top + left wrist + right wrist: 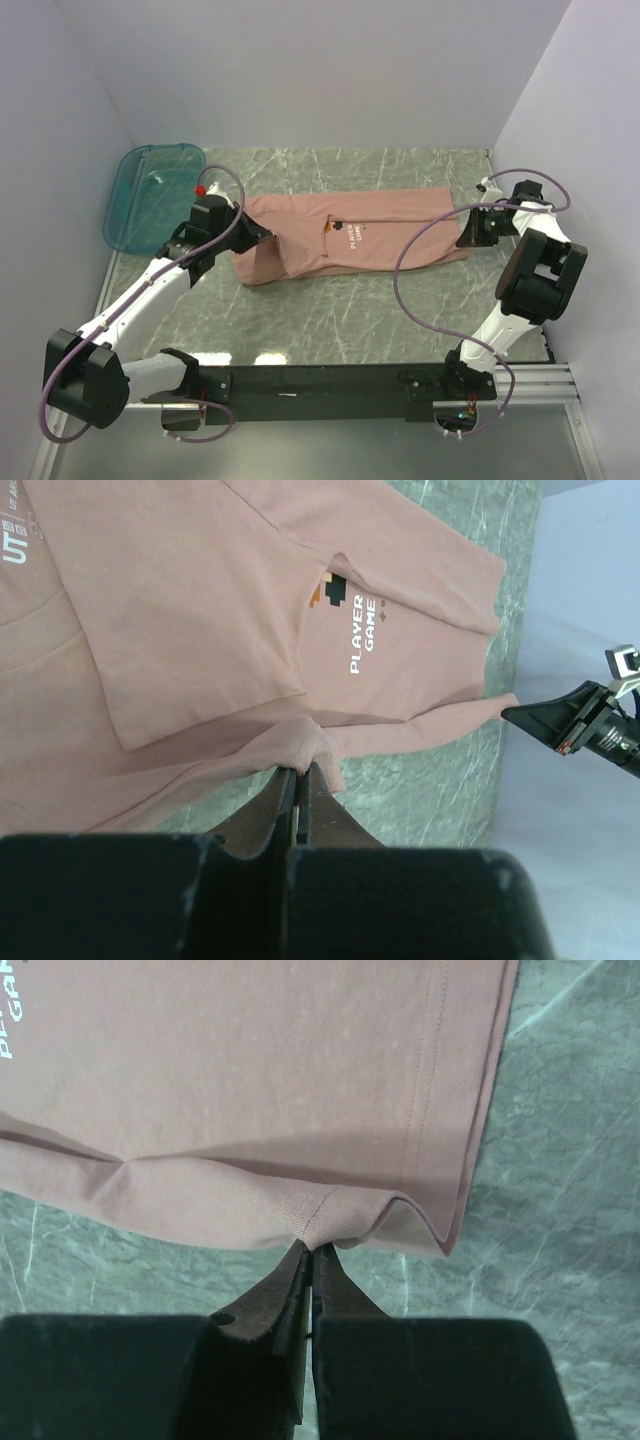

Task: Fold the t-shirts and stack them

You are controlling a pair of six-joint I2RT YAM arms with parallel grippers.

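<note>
The salmon-pink t-shirt (350, 235) lies across the middle of the green marble table, partly folded lengthwise, with its white lettering and pixel print (352, 615) facing up. My left gripper (250, 232) is shut on a bunched fold of the shirt's left end (300, 742). My right gripper (470, 232) is shut on the shirt's hem edge (330, 1215) at the right end. Both pinch the cloth at the fingertips, the left one held higher above the table than the right.
A teal translucent plastic bin (150, 192) sits at the far left edge of the table. White walls close in the back and both sides. The right arm's gripper also shows at the right edge of the left wrist view (575, 720).
</note>
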